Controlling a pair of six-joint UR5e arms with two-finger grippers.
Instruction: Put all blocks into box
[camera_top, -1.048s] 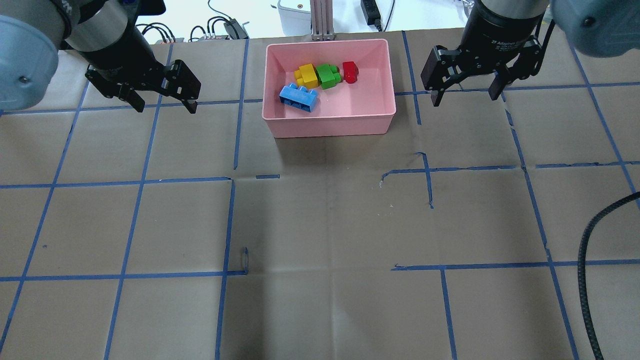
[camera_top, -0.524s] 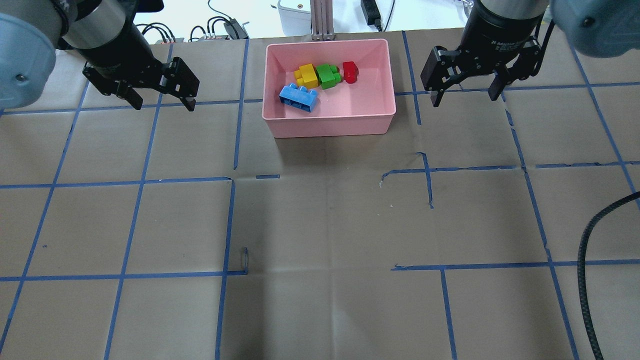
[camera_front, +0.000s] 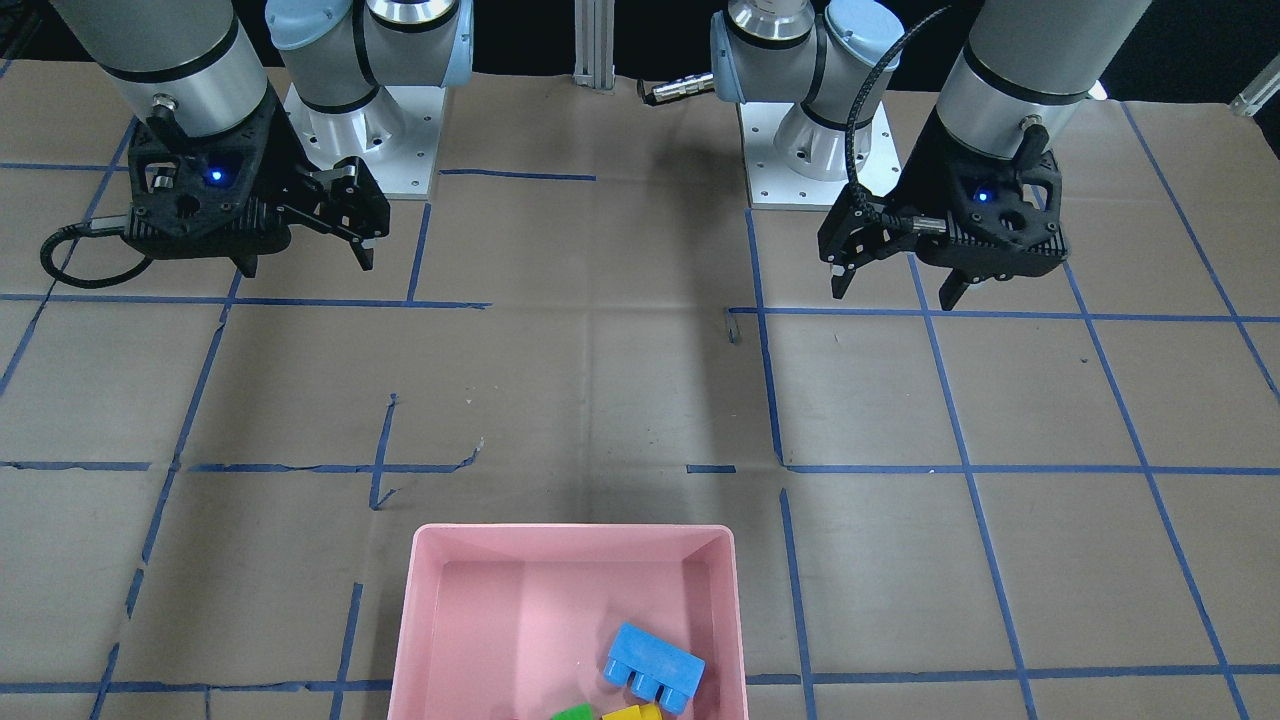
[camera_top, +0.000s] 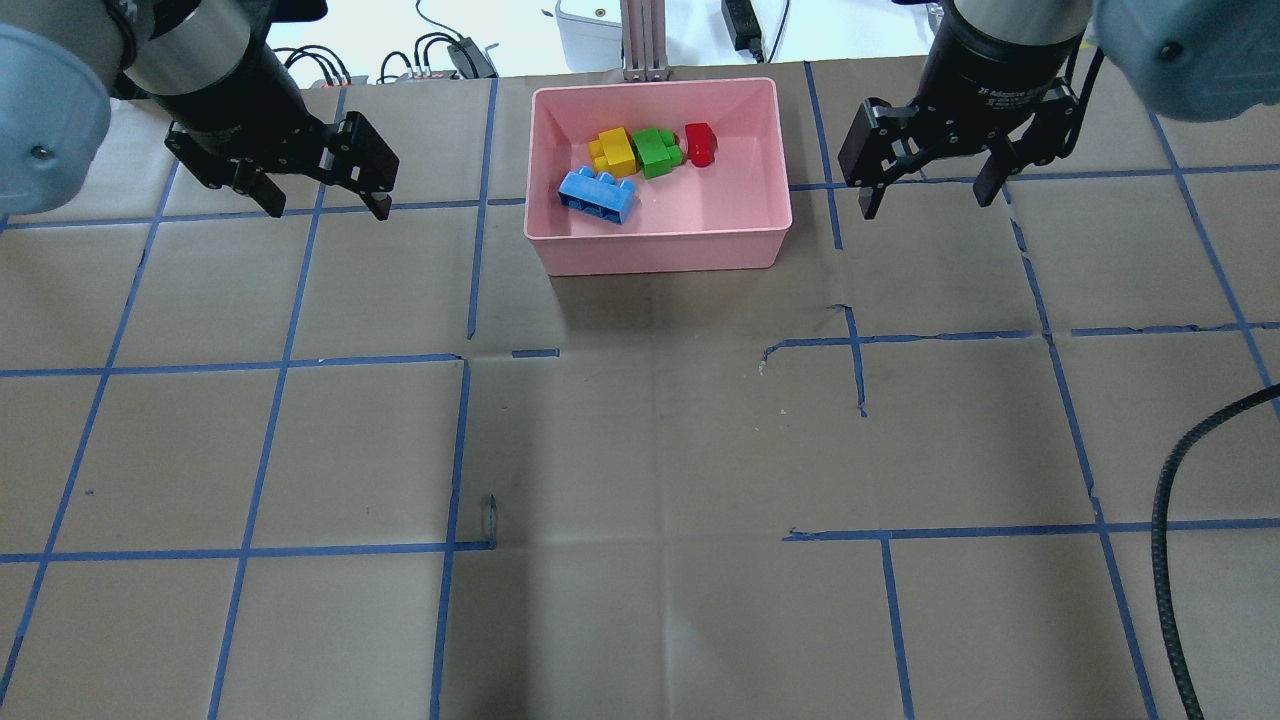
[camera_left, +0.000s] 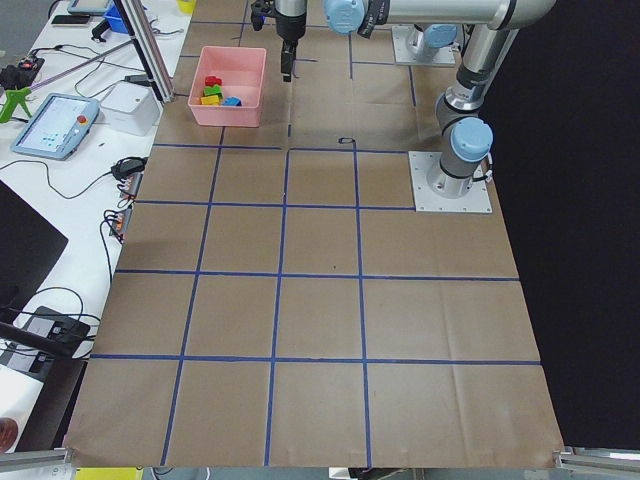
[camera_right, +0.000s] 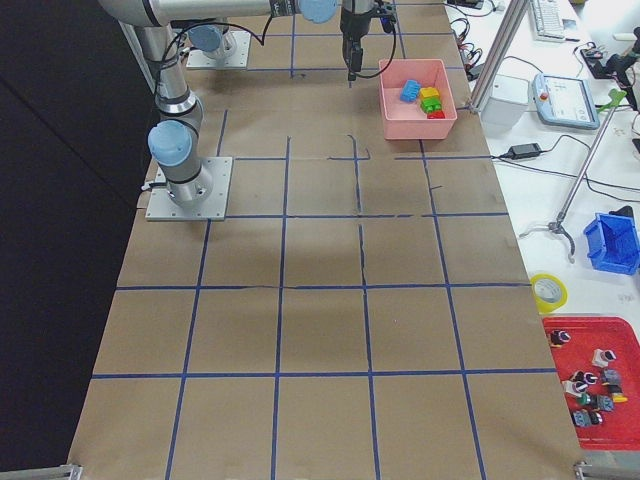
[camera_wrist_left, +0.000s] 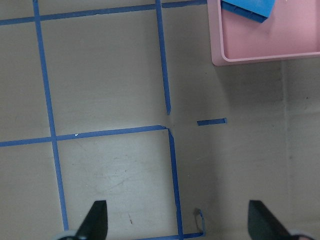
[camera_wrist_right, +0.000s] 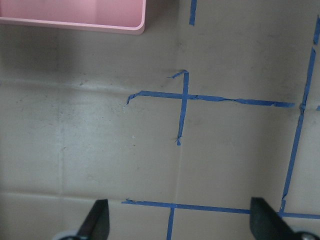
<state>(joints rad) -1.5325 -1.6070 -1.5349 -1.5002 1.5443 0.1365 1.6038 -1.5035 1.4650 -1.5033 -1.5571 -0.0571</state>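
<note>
Robotics lab: tape-gridded table (camera_top: 640, 450), teach pendant (camera_left: 55, 125), cables (camera_top: 440, 50)

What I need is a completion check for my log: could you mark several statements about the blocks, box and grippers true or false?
1. The blue block, yellow block, green block and red block all lie inside the box. True.
2. The left gripper is shut on a block. False: it is open and empty, off to one side of the box.
3. The right gripper is open and holds nothing. True.
4. The blue block is stacked on the green block. False: it lies on the box floor, next to the yellow block.
</note>
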